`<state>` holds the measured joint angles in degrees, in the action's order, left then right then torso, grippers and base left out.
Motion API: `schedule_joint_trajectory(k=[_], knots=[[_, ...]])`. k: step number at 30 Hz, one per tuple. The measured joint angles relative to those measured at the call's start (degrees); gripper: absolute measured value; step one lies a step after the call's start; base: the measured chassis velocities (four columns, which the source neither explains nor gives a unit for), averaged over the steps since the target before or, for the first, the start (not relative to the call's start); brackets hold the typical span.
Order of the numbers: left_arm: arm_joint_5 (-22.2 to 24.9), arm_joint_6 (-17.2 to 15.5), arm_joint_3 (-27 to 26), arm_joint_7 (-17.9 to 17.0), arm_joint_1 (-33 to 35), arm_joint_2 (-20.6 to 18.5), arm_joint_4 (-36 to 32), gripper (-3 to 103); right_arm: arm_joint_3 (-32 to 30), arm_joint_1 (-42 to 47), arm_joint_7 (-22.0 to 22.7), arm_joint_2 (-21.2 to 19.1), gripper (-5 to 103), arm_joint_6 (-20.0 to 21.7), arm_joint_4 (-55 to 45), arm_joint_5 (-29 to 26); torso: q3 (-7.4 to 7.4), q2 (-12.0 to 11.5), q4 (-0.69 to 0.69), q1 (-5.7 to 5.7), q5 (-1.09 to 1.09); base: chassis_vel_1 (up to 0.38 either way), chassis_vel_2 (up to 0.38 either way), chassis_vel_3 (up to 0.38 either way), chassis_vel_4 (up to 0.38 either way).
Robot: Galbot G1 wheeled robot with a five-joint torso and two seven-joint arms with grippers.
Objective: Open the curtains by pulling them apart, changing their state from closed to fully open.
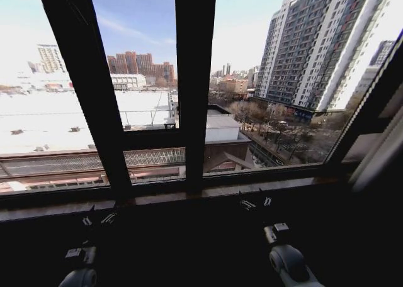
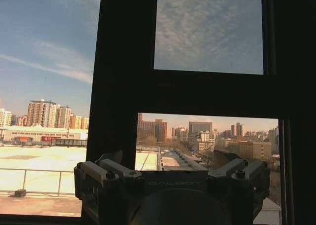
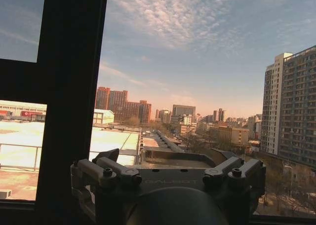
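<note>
Window frame (image 1: 195, 79) black; sky (image 3: 207, 47) blue, white mottled clouds; rooftop (image 1: 63, 117) white.

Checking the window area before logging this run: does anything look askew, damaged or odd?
Nothing stands out. The window frame looks intact and the glass shows the city. A strip of pale curtain hangs at the right edge. Left gripper and right gripper sit low, empty.

Window ahead, both arms low before the sill

The window frame (image 1: 195, 85) stands in front; beyond it a flat roof (image 1: 56, 120) lies left and a tower block (image 1: 315, 48) right. The left gripper (image 1: 97, 219) and right gripper (image 1: 255, 202) sit below the sill (image 1: 189, 196), side by side, apart
</note>
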<state>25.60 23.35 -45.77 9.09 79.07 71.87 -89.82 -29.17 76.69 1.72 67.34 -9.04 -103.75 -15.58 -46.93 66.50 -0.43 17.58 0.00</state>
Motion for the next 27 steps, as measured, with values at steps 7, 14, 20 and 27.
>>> schedule_joint_trajectory(k=[7,14,20,27], knots=[[0.00,0.00,0.01,0.01,0.00,0.01,0.00,100,-0.02,0.00,0.01,-0.02,100,0.00,0.00,0.00,0.00,-0.01,0.00,0.00,0.05,-0.178,-0.178,0.183,0.157],[0.00,0.00,-0.01,-0.02,0.00,0.00,0.01,100,0.02,0.00,0.00,0.01,100,0.00,0.00,0.00,0.00,-0.01,0.04,0.01,-0.08,0.028,0.013,-0.029,-0.013],[0.00,0.00,-0.04,-0.07,0.00,-0.01,0.00,100,0.02,0.00,0.00,0.01,100,0.00,0.00,0.00,0.00,-0.01,-0.01,0.01,0.00,0.067,0.002,-0.055,0.009],[0.01,0.00,-0.01,-0.06,0.00,0.00,0.00,100,0.00,0.00,0.00,-0.01,100,0.00,0.00,0.00,-0.01,-0.02,0.00,0.02,0.00,0.099,-0.143,-0.098,0.152]])
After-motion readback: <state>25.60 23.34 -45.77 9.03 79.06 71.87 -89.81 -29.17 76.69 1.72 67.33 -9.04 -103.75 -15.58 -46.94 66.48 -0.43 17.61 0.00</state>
